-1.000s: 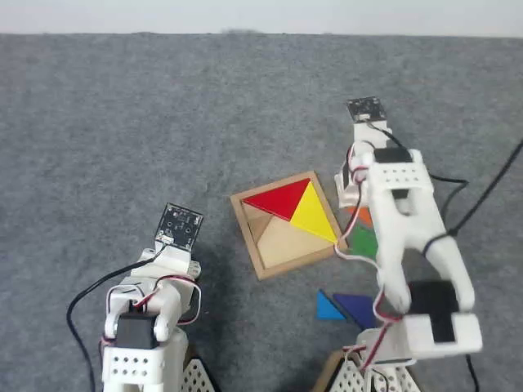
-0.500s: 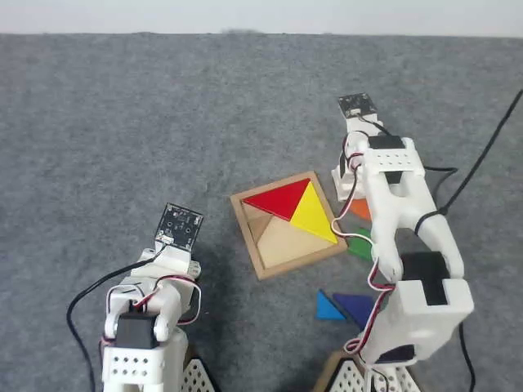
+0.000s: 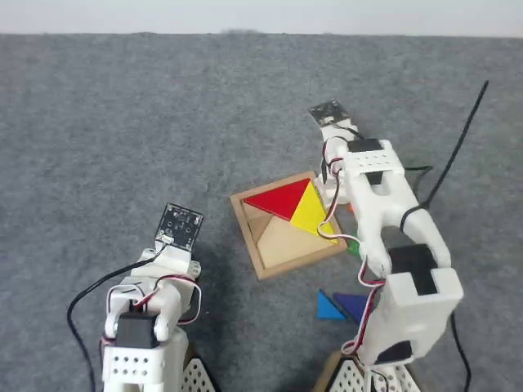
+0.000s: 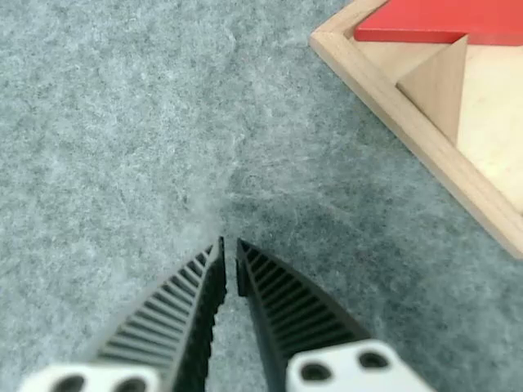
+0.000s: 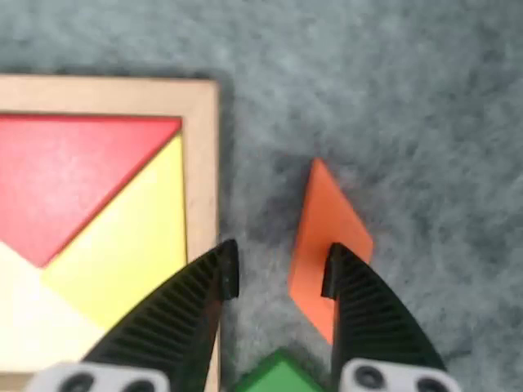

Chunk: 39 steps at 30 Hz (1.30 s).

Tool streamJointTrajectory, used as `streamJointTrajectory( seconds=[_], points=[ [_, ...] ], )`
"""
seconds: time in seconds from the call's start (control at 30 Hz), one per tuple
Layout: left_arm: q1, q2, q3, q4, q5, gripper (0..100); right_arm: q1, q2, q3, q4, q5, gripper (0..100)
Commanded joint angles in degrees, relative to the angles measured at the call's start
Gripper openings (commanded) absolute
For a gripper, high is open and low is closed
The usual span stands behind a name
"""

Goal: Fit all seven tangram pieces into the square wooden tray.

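1. Grey felt is spread over the whole worktop [image 3: 122, 122].
2. At the left, the left gripper [image 4: 230, 253] is held low over bare felt, its jaws drawn together to a hairline gap with nothing between them. It is kept well apart from the tray.
3. Near the middle, the square wooden tray [image 3: 245, 237] is laid flat, turned at a slant. A red triangle [image 3: 278, 198] and a yellow triangle [image 3: 315, 214] are seated side by side in its far corner, a small natural-wood triangle is seated at its left side, and pale bare wood is shown in the remaining part.
4. Just beside the tray's right rim, the right gripper [image 5: 279, 265] is held moderately wide. One finger is placed over the rim and the other over the edge of an orange piece [image 5: 327, 237]; nothing is gripped.
5. A green piece [image 5: 278, 369] is seen next to the orange one. Nearer the arm bases, a blue triangle [image 3: 328, 307] and a dark blue piece [image 3: 353, 304] are lying on the felt.
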Motion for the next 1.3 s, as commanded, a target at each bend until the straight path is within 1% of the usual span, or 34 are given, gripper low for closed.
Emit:
streamJointTrajectory(
  seconds=[0.0,0.17,0.43,0.63,0.77,0.93,1.1,1.27],
  points=[
    [-0.4,-1.0,-0.6,0.2,-0.4,2,2.5,1.4,-2.6,-1.1,1.1,17.2],
    [-0.3,-1.0,-0.6,0.2,-0.4,2,7.0,4.1,-4.7,-0.8,1.1,15.0],
    [-0.4,-1.0,-0.6,0.2,-0.4,2,9.4,4.1,-5.2,0.2,1.0,14.9],
    [-0.4,-1.0,-0.6,0.2,-0.4,2,12.0,-2.4,-8.4,4.4,1.3,15.2],
    [-0.4,-1.0,-0.6,0.2,-0.4,2,11.6,-5.5,-8.5,7.3,5.4,18.7],
    [-0.4,-1.0,-0.6,0.2,-0.4,2,10.1,-1.6,-8.7,7.2,5.8,23.7],
    [-0.4,-1.0,-0.6,0.2,-0.4,2,7.1,4.0,-8.7,6.5,6.0,23.9],
    [-0.4,-1.0,-0.6,0.2,-0.4,2,7.6,7.3,-8.9,5.5,6.0,23.4]
  ],
)
